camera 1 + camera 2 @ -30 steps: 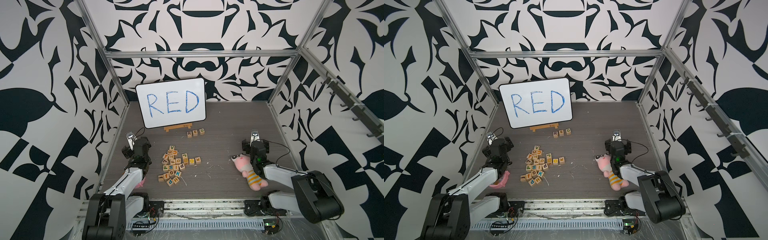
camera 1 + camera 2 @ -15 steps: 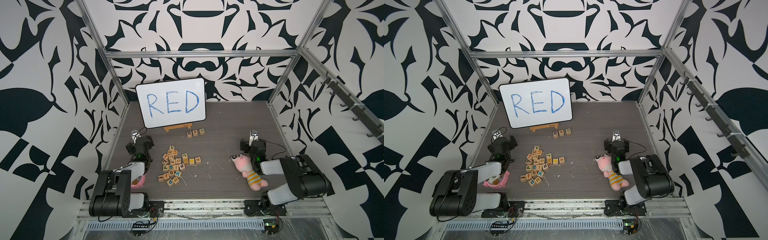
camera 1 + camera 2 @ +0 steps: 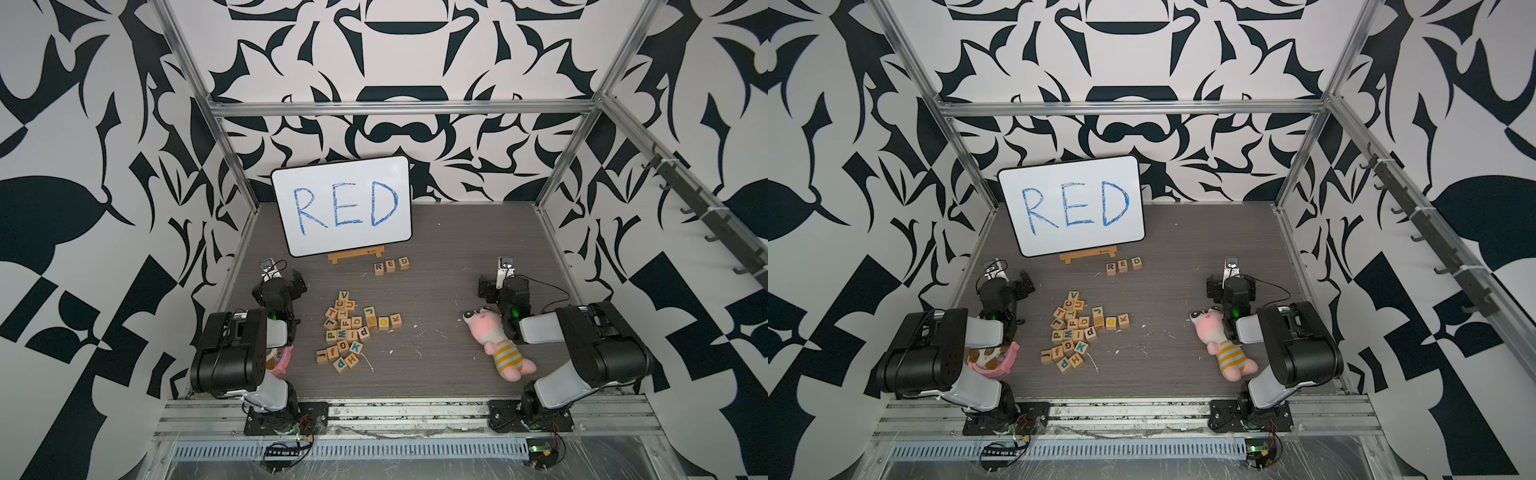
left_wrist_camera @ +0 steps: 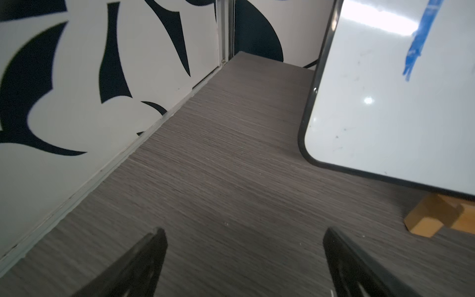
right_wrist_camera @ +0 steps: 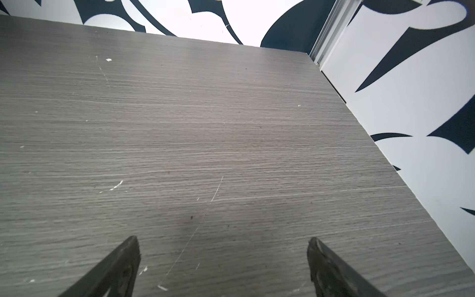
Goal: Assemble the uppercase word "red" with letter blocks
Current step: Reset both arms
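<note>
Standing in a short row on the table point(image 3: 457, 249), just beside the wooden stand point(image 3: 355, 257) of the board point(image 3: 345, 208), the blocks R point(image 3: 378, 268), E point(image 3: 390, 266) and D point(image 3: 403, 263) read as the wanted word in both top views. R and E seem to touch; D sits a little apart and slightly turned (the gap is too small to judge well). The pile point(image 3: 349, 328) of spare blocks lies well apart from this row, toward the arms. The left gripper point(image 4: 243, 235) is wide open and empty, over bare table near the corner of the board. The right gripper point(image 5: 223, 243) is also wide open and empty, over bare table. So the step in hand looks like the finish: the word seems assembled. The next move probably calls for nothing more than rest; if a tidier row is wanted, a light push on D toward E, with care not to knock the neighbours, would be enough.
</note>
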`<state>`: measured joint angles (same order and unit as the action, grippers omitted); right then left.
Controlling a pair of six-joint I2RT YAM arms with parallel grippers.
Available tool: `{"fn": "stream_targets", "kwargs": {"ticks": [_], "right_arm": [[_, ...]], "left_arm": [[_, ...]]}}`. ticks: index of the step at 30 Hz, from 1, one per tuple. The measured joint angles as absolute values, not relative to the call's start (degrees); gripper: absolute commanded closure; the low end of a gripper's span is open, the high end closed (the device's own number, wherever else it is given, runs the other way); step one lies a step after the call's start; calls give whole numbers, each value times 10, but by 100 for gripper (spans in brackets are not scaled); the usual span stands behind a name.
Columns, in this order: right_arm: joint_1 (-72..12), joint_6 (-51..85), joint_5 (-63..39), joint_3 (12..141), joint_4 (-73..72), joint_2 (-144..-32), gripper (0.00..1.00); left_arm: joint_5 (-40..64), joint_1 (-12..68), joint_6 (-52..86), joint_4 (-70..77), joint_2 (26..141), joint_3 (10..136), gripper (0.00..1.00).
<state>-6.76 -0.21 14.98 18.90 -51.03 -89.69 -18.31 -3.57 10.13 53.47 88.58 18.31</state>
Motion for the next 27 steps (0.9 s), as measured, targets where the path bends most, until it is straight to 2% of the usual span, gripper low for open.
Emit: {"fn": "stream_targets", "kwargs": {"ticks": [27], "right_arm": [[-68, -2, 150, 189, -509, -897, 0]], "left_arm": [[-179, -30, 98, 533, 886, 193, 0]]}}
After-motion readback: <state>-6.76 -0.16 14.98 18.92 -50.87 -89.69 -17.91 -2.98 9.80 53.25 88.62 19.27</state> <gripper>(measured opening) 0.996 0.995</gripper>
